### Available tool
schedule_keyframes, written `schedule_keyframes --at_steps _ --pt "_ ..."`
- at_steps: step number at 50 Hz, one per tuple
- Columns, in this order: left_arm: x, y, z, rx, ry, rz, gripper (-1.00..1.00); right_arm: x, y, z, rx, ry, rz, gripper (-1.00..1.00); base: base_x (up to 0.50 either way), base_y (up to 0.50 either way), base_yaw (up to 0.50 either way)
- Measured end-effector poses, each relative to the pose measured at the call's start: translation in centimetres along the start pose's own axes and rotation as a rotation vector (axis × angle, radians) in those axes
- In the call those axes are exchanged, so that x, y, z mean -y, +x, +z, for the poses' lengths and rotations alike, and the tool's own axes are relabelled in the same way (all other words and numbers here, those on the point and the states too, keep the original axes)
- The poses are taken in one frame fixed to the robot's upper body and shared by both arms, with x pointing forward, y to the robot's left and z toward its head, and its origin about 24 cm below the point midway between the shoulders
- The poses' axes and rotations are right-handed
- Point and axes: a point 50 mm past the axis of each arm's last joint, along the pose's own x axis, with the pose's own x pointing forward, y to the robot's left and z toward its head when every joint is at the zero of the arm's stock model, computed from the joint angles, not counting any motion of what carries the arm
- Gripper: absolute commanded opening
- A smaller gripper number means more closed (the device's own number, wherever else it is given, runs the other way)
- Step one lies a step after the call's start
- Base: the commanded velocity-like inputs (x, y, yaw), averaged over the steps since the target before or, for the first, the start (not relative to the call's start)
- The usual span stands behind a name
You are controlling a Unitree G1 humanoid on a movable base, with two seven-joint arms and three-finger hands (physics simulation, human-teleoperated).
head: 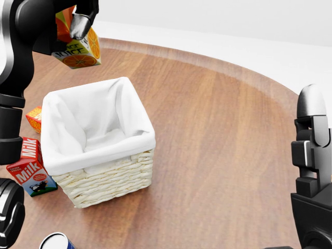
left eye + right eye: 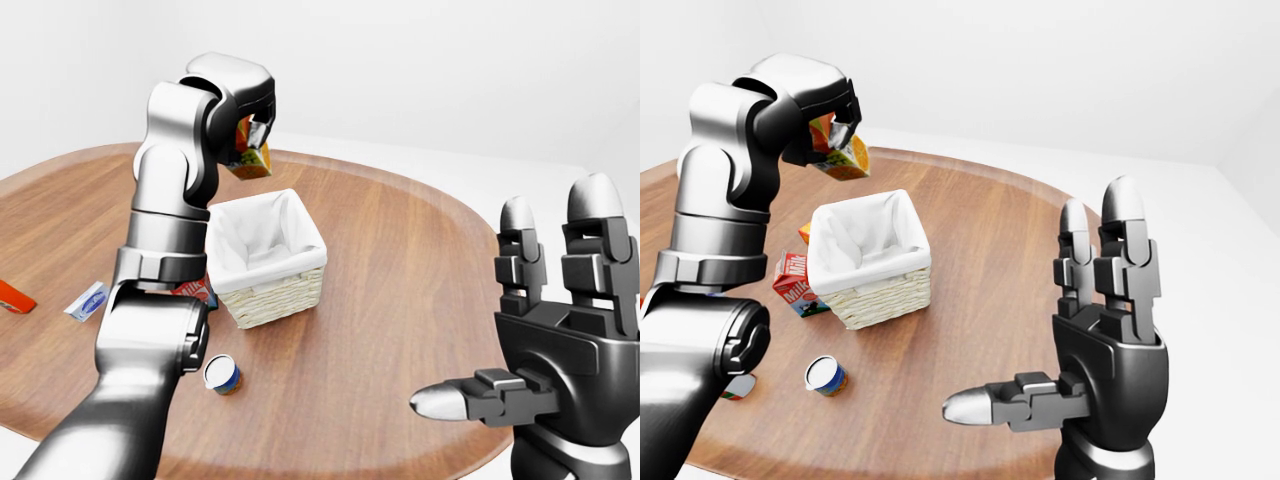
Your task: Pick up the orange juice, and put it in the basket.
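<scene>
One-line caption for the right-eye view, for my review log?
Left hand holds the orange juice carton in the air above the lined wicker basket; right hand is raised open, empty.

"JUICE" reads on the orange juice carton [image 1: 78, 44] above the basket [image 1: 98, 140]; "Milk" on the red carton [image 1: 28, 168] left of the basket.

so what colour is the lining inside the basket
White cloth lining over a pale woven basket; clearest in the head view.
</scene>
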Motion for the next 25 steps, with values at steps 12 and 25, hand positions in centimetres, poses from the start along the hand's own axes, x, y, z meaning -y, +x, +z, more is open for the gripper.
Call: schedule_keyframes --at_steps 12,25 --pt "2.1 0.7 0.2 -0.027 0.032 -0.082 -1.0 0.1 -0.1 0.0 0.002 -0.001 -0.003 1.0 0.0 0.0 0.0" --pt "4.6 1.6 1.6 -0.002 0.04 -0.176 -1.0 0.3 -0.2 0.0 0.002 0.001 -0.01 1.0 0.0 0.0 0.0"
